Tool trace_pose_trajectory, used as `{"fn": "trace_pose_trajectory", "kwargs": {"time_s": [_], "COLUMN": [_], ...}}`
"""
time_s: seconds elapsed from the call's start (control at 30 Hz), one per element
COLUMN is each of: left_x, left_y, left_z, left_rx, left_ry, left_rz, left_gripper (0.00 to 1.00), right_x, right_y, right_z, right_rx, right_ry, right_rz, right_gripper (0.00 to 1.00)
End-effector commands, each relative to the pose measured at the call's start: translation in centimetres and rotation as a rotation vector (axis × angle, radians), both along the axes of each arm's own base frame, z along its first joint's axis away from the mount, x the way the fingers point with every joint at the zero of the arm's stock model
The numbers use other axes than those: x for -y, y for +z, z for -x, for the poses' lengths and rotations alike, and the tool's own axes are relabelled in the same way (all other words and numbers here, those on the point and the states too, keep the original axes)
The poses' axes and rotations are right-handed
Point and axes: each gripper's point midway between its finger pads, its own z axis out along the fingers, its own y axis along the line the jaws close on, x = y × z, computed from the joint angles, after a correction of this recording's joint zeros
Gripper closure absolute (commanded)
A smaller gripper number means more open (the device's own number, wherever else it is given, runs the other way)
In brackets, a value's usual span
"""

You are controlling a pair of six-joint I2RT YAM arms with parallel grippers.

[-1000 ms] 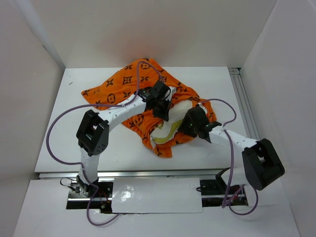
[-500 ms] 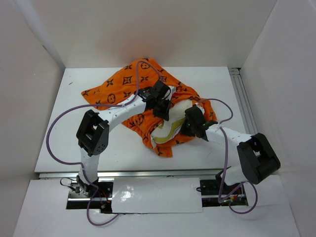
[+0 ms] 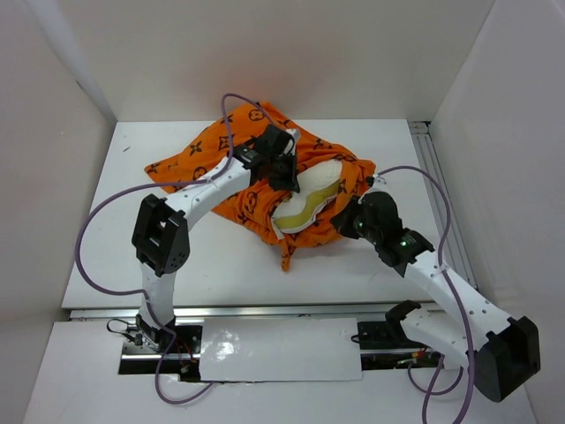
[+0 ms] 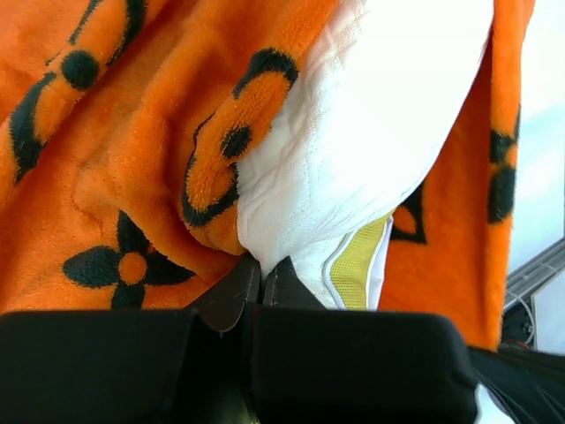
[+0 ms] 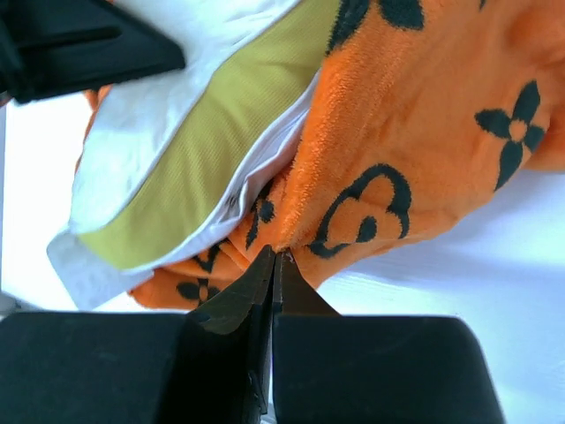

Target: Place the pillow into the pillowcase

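Right wrist view: right gripper (image 5: pixel 275 258) is pinching the hem, a sound hold, of the limp orange monogram-printed fabric pillowcase (image 5: pixel 415 124); left gripper (image 4: pixel 261 281) is pinching the squashy cream-white pillow (image 4: pixel 371 115).

Orange pillowcase (image 3: pixel 207 159) with dark brown flower monograms, cream-white pillow (image 3: pixel 296 215) edged yellow-green, white table (image 3: pixel 212 265)
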Motion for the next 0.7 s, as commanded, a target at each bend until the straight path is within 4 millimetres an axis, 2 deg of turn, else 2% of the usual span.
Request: {"fn": "trace_pose_trajectory", "kwargs": {"time_s": [0.0,0.07,0.1,0.13,0.17,0.2,0.27,0.3,0.33,0.4,0.47,0.57,0.67], "left_x": [-2.5,-2.6,-2.9,-3.2,-3.3,-4.0,-3.8,-3.6,-3.2,-2.9,-2.9,-2.4,-0.7], "left_y": [1.4,1.2,-0.1,-0.6,-0.3,-2.2,-3.6,-4.0,-5.9,-6.3,-7.8,-8.4,-8.4], "left_z": [-3.5,-4.2,-4.7,-5.1,-5.8,-6.2,-6.5,-6.9,-6.4,-6.3,-6.6,-6.3,-5.4], "left_rx": [0.126,0.121,0.105,0.097,0.106,0.072,0.042,0.014,-0.031,-0.074,-0.087,-0.12,-0.122], "left_ry": [0.157,0.218,0.254,0.289,0.319,0.377,0.412,0.436,0.414,0.413,0.445,0.451,0.363], "left_rz": [-0.055,-0.045,-0.077,-0.097,-0.105,-0.147,-0.15,-0.123,-0.135,-0.098,-0.1,-0.08,-0.059], "left_gripper": [1.0,1.0,1.0,1.0,1.0,1.0,1.0,1.0,1.0,1.0,1.0,1.0,1.0], "right_x": [-0.6,-0.8,-0.6,-1.4,-1.7,-1.8,-3.1,-3.3,-3.5,-4.2,-4.5,-4.5,-4.4], "right_y": [3.0,5.0,6.6,7.2,9.1,10.3,12.3,12.4,12.8,14.3,16.3,18.2,17.5], "right_z": [0.3,0.7,0.5,1.4,1.9,2.2,3.8,4.3,4.6,6.2,8.0,9.0,8.9], "right_rx": [0.132,0.202,0.245,0.248,0.316,0.345,0.394,0.384,0.393,0.423,0.478,0.551,0.529], "right_ry": [0.104,0.161,0.171,0.238,0.275,0.296,0.414,0.442,0.473,0.58,0.67,0.713,0.71], "right_rz": [-0.036,-0.055,-0.069,-0.106,-0.144,-0.178,-0.256,-0.275,-0.295,-0.326,-0.345,-0.343,-0.33], "right_gripper": [1.0,1.0,1.0,1.0,1.0,1.0,1.0,1.0,1.0,1.0,1.0,1.0,1.0]}}
